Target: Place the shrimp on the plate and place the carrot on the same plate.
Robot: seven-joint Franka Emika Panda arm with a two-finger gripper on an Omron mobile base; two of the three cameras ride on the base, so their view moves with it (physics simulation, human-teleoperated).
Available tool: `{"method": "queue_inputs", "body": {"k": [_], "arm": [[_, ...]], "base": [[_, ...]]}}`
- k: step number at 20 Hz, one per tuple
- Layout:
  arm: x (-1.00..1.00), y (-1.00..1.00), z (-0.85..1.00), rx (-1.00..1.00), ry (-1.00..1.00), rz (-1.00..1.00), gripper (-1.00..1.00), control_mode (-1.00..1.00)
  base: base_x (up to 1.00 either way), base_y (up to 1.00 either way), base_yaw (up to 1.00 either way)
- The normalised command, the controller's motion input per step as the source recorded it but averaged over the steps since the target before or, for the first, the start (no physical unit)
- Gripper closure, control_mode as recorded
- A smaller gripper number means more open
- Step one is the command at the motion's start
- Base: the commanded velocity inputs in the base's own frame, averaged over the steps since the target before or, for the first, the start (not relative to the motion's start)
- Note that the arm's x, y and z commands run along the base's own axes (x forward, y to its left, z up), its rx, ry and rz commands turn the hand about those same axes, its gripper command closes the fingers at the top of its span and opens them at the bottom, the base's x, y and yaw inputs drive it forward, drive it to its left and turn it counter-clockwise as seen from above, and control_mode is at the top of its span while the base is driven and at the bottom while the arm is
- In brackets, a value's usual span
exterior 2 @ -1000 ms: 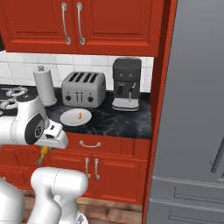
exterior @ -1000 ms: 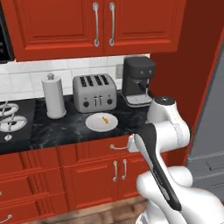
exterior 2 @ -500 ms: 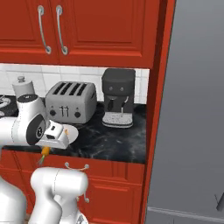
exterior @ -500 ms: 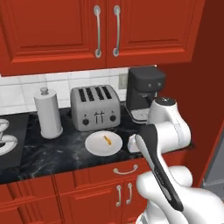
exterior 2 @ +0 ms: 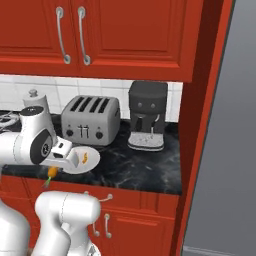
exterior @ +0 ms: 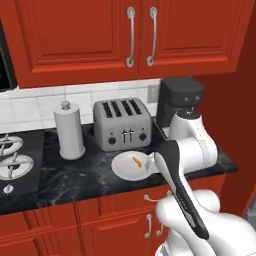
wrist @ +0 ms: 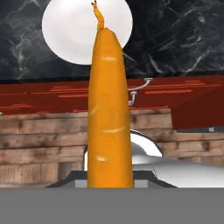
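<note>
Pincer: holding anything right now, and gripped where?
Yes, the carrot. The pincer grips it at its thick end; the tapered tip points away from the hand toward the plate.

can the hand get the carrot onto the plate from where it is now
Probably yes. The hand holds the carrot out past the counter's front edge, the plate sits just behind that edge with the shrimp on it, and nothing stands between them.

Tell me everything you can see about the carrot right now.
The carrot is a long, smooth, glossy orange stick, tapering toward the far end in the hand view. It is held in the gripper, its greenish end hanging below the hand in the right base view. It is in the air in front of the counter edge, short of the white plate, touching nothing else.
</note>
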Motion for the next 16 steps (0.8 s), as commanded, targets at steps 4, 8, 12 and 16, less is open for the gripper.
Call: {"method": "queue_inputs", "body": {"k": [4, 8, 12, 16], "arm": [[0.0, 0.0, 0.0, 0.0, 0.0, 0.0, 1.0, 1.0], [0.0, 0.0, 0.0, 0.0, 0.0, 0.0, 1.0, 1.0], [0.0, 0.0, 0.0, 0.0, 0.0, 0.0, 1.0, 1.0], [0.0, 0.0, 0.0, 0.0, 0.0, 0.0, 1.0, 1.0]], "base": [[0.14, 0.26, 0.05], [0.52, 0.0, 0.0], [0.55, 0.0, 0.0], [0.52, 0.0, 0.0]]}}
